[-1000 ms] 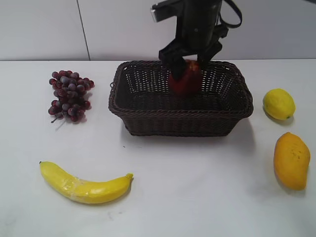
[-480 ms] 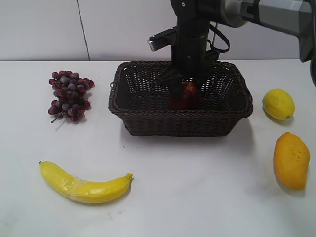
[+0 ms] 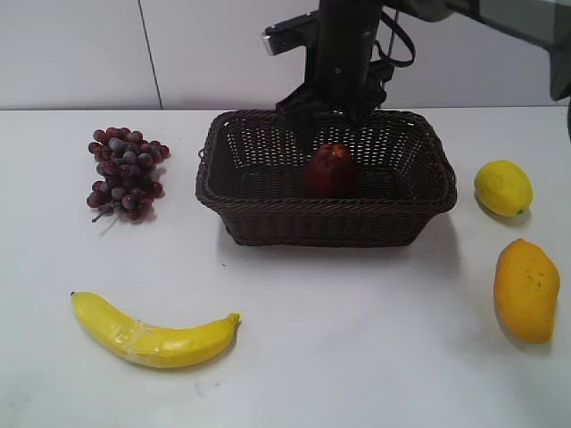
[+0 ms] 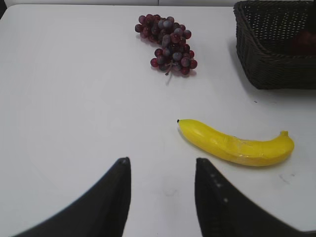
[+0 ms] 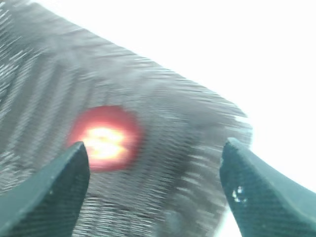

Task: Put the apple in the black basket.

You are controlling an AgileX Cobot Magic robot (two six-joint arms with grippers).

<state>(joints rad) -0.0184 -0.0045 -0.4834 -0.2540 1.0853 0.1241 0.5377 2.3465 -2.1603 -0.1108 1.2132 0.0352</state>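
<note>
The apple (image 3: 331,169) now sits on the floor of the black basket (image 3: 268,214), free of any grip; half a second ago the right pincer (image 3: 332,111) was down inside the basket around it, and a second ago it carried the fruit above the rim. That pincer has since risen to just above the basket's back rim, and the right wrist view, blurred by motion, shows its fingers (image 5: 52,185) spread wide with the apple (image 5: 105,138) below, nearer the left finger. By my reading the placement is done and only the retreat remains. The left pincer (image 4: 163,182) hovers with fingers parted, holding nothing, over the white surface (image 3: 357,339), near the basket and well apart from the banana.
</note>
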